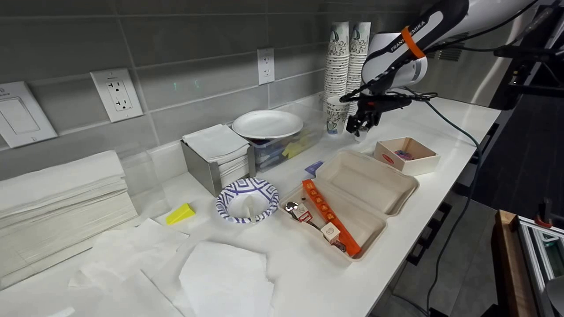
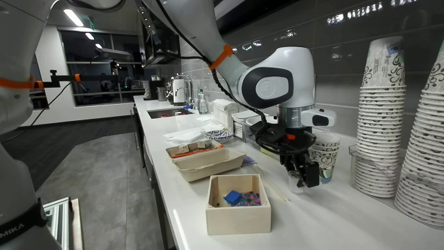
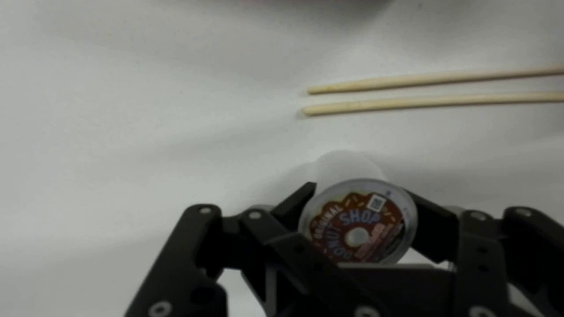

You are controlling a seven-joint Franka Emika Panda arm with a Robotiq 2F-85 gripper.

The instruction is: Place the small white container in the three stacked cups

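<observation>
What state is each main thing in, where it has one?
Small white container: lidded, top up; lifted or not, hard to tell.
Gripper: closed on that container.
Three stacked cups: nested, upright.
Tall cup stacks: nested, upside down.
Clamshell box: open, partly filled.
Wooden box: open-topped, partly filled.
Patterned bowl: right side up.
Wooden sticks: lying flat, side by side.

It's a long white worktop [image 2: 329, 222]. Close beside the jaws stand the three stacked cups [image 2: 327, 152]; two wooden sticks [image 3: 432, 103] and a wooden box [image 2: 239, 222] lie near the jaws. Farther off sits an open takeout box [image 1: 365, 180]; well apart, a patterned bowl [image 1: 231, 193] and yellow wedge [image 1: 179, 214].
</observation>
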